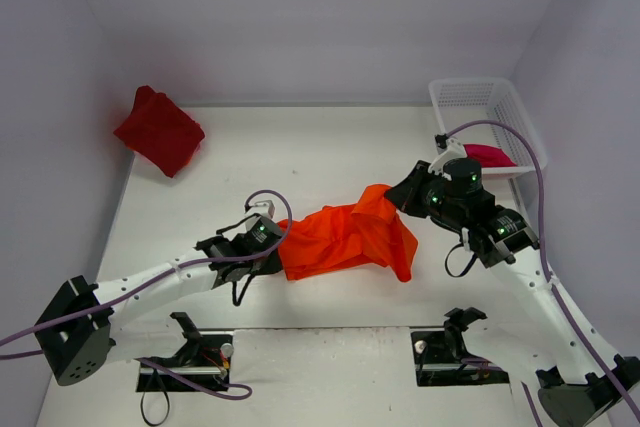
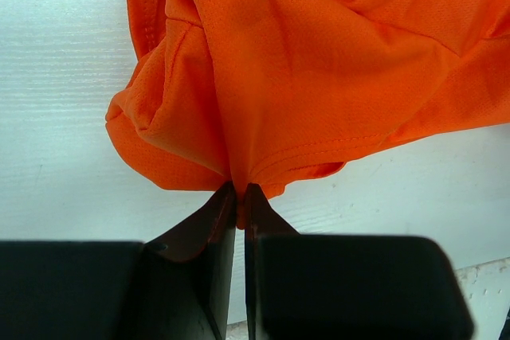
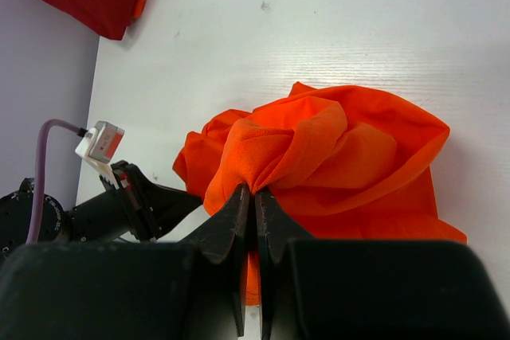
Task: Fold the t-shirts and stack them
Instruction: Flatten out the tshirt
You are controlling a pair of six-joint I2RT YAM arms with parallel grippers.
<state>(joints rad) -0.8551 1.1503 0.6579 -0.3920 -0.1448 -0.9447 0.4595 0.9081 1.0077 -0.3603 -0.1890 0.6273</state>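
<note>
Reaching in from the near edge of the white worktop point(image 1: 300, 157), the left arm point(image 1: 150, 282) lies low and ends in the left claw point(image 2: 241, 193). This claw is pressed together on a hem fold of the bright orange t-shirt point(image 1: 345, 237), pinching the cloth at its left end. Across from it, the right claw point(image 3: 255, 193) is likewise pressed together, pinching a bunched ridge of the same shirt at its right end. There the fabric rises off the worktop in a peak and hangs down in a loose flap. Between the two claws the bright orange t-shirt lies crumpled and unfolded in the middle of the worktop, its body sagging onto the surface. Farther back on the left, close to the side wall, a dark red t-shirt point(image 1: 158, 130) sits as a compact bundle, well apart from the orange one. At the far right corner stands a white plastic mesh basket point(image 1: 470, 97). Inside it, a crimson-pink t-shirt point(image 1: 490, 155) shows just behind the right arm point(image 1: 540, 287).
</note>
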